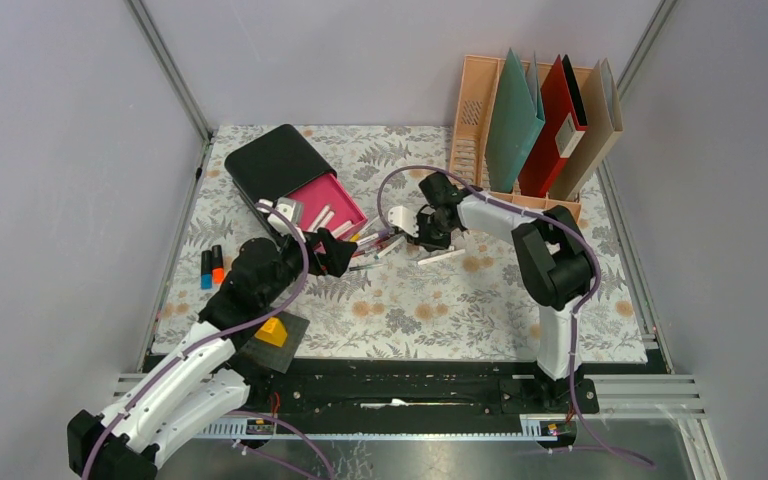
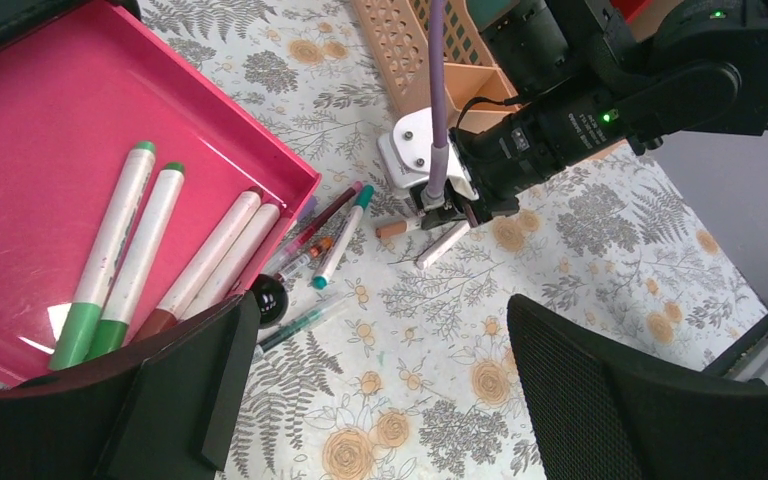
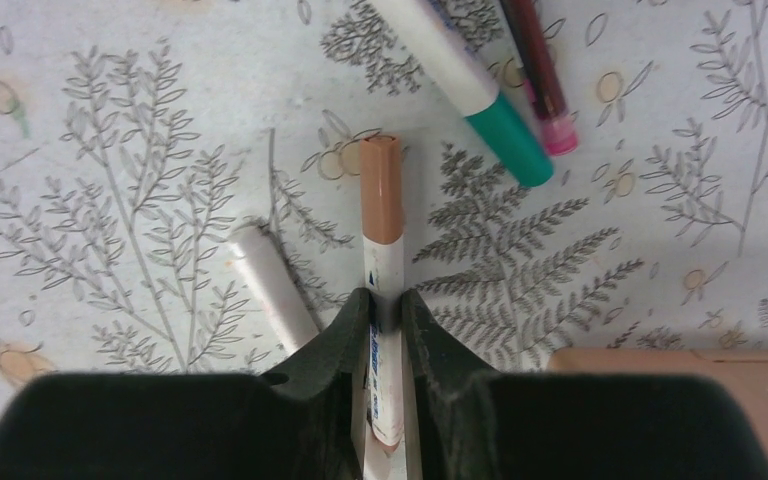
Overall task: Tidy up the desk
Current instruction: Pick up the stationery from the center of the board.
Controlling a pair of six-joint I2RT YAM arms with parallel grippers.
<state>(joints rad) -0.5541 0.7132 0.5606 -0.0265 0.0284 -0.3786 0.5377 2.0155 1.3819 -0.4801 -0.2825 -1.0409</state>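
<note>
**mik_r:** Biggest thing first. The desk (image 1: 440,310) fills the booth floor in the top view, with its long axis running left to right and a long edge along the arm bases. The black drawer box (image 1: 275,160) sits at the far-left corner, and its pink drawer (image 1: 330,195) is pulled out toward the middle. The peach file rack (image 1: 475,100) stands far right. What step does this look like?

**dexa:** Pen sorting, right at the pick-up. The right gripper (image 3: 387,300) is clamped on the barrel of a tan-capped marker (image 3: 382,230) mid-desk, near the loose pens by the drawer's front corner. Can't tell if it's off the cloth yet. The left gripper (image 2: 390,400) hangs spread wide near that same corner, gripping nothing.

**mik_r:** Which way does the marker point?

**dexa:** The cap leads straight out from the fingers, with the long axis in line with them. In the left wrist view that puts the cap toward the drawer side. A white marker (image 3: 270,285) lies just beside it at a slant.

The next move is probably to lift clear of that one, carry it over the drawer lip and lay it alongside the green markers (image 2: 102,260) in there. A teal-capped pen (image 3: 505,148) and a few others are loose on the cloth too.
</note>
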